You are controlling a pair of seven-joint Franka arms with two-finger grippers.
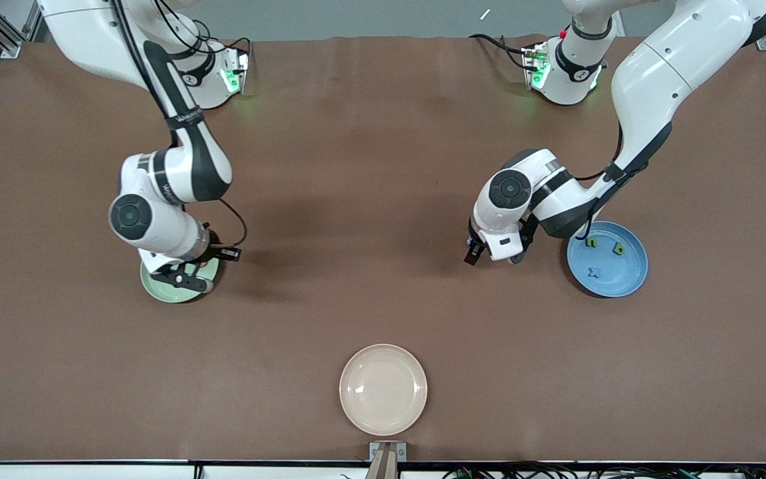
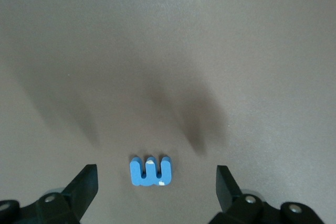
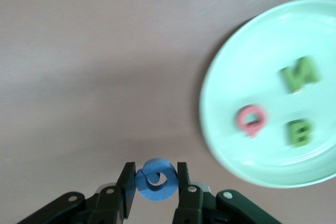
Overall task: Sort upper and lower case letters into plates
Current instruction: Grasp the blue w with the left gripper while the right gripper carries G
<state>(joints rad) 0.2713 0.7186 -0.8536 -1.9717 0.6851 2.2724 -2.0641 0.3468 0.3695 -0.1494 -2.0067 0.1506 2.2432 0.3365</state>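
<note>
Two end effectors work over a wide brown table with a matte, faintly rippled top, metal framing at its corners. The right end effector (image 3: 156, 198) pinches a round blue letter (image 3: 156, 179) between its black fingers (image 3: 126, 192); it hangs just beside the mint green plate (image 3: 273, 51), whose smooth dish holds a pink letter (image 3: 251, 119) and two green letters (image 3: 299, 74). That arm bends down at the elbow over the plate (image 1: 157, 287) at its own end of the table. The left end effector (image 2: 157, 190) stands spread wide, empty, over a blocky blue letter (image 2: 150, 171) lying flat on bare table. Its arm folds low beside the blue plate (image 1: 626, 276), which carries small green and blue letters. A glossy cream plate (image 1: 383, 389) sits nearest the front camera, mid-table.
</note>
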